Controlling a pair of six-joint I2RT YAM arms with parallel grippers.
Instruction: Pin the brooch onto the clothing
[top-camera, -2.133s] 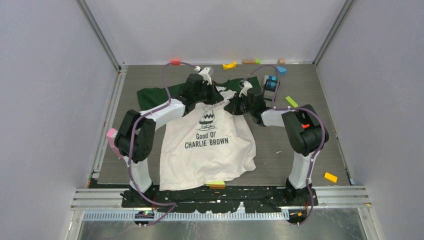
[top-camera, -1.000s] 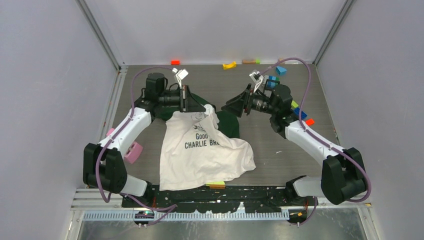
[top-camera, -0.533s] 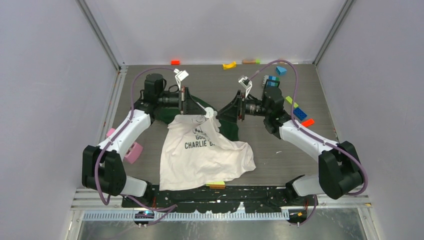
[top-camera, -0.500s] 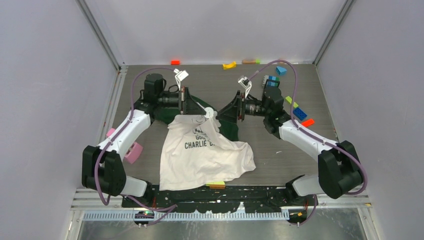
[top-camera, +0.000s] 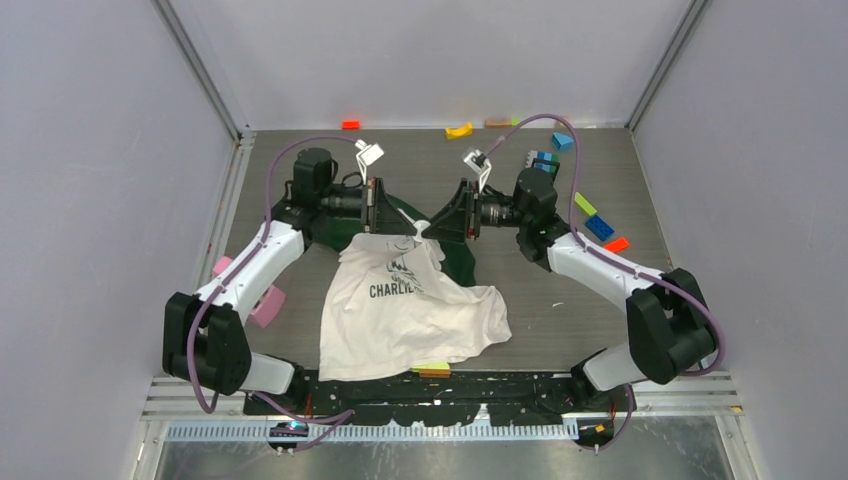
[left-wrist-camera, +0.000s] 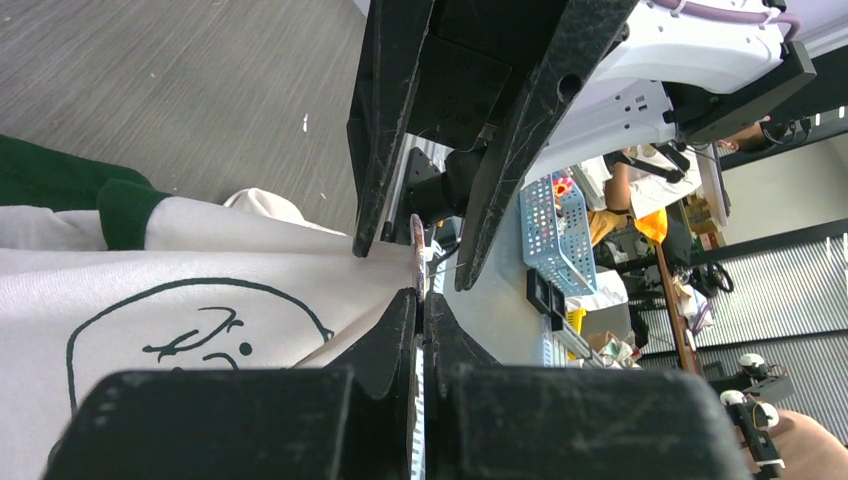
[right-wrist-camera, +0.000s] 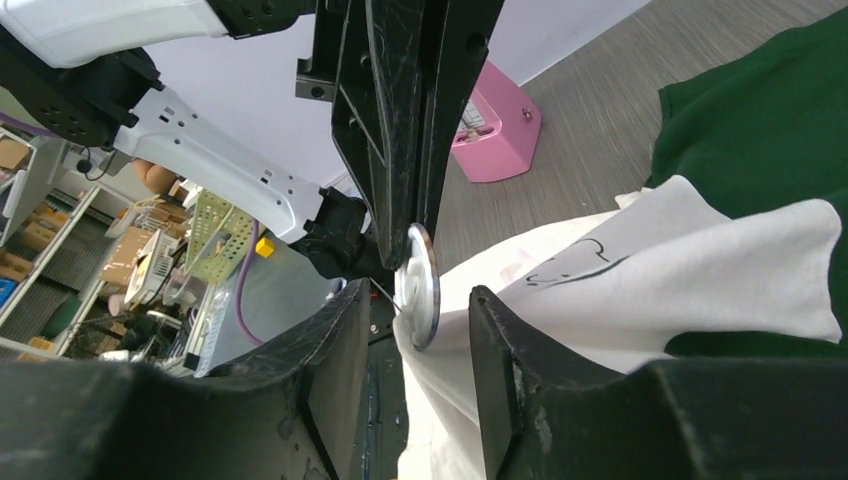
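Right wrist: brooch is being pinched at its rim, along with lifted shirt fabric, by the clamped left gripper, and straddled by the right gripper, jaws apart. Likely stiff, light, slippery; rim grip is being advised.

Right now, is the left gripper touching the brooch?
Touching. The right wrist view shows the left gripper shut on the upper edge of the brooch, with no gap between them.

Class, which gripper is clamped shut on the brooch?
The left gripper; its jaws pinch the brooch, whereas the right gripper's jaws stand apart either side of it.
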